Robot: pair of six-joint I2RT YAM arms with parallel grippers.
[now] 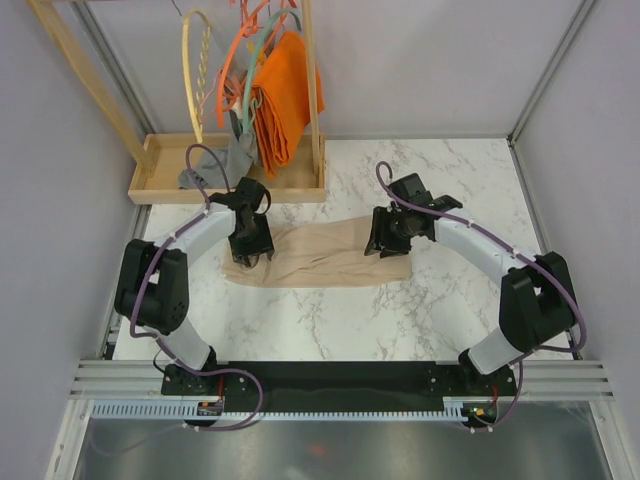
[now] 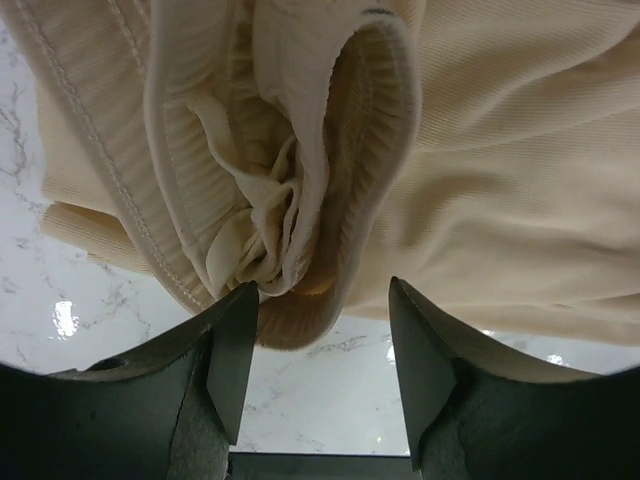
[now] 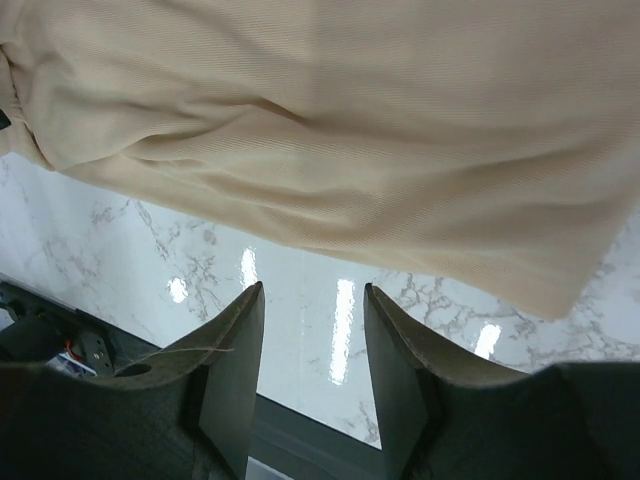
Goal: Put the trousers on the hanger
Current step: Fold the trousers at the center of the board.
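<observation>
Left gripper (image 2: 325, 300) is released, its fingers parted just short of the gathered drawstring waist of the long, light beige fabric trousers (image 1: 320, 258), and I see nothing pinched between them. My right gripper (image 3: 310, 300) is released too, with bare marble showing in its gap (the cloth's edge lies just beyond the fingertips). I see the trousers lying folded on the white marble worktop (image 1: 400, 320), between the two arms. The large pale yellow arch-shaped hanger (image 1: 206, 80) hangs on the wooden rack (image 1: 82, 70) at the far left, near an orange cloth (image 1: 285, 95) and well apart from the trousers.
</observation>
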